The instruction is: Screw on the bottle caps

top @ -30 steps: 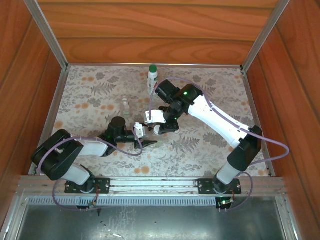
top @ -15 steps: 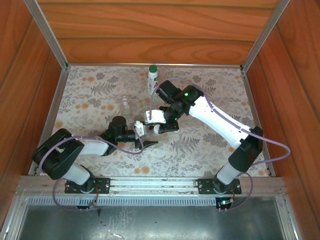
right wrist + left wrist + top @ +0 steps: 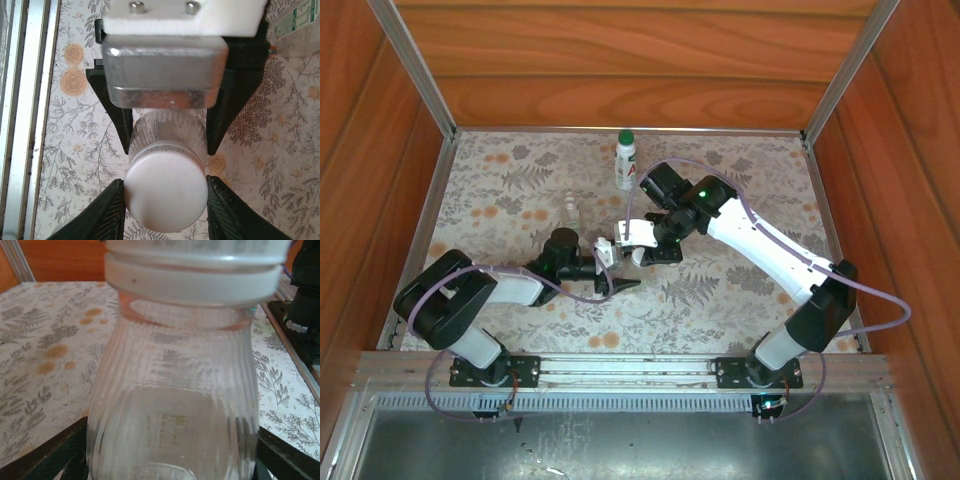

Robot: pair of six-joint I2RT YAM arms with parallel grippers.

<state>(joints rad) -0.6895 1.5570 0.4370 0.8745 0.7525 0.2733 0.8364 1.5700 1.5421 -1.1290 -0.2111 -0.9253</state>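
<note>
Cap (image 3: 166,197) atop bottle (image 3: 167,129), within right end effector (image 3: 165,182)

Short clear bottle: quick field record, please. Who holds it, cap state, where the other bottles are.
held: short clear bottle, ribbed, between the fingers of the left gripper
cap: white cap on its neck, right gripper closed on the cap's sides
far bottle: white bottle, upright near the far edge, dark green cap on top
third bottle: second clear bottle, upright, left of the grippers; cap too small to tell
</note>
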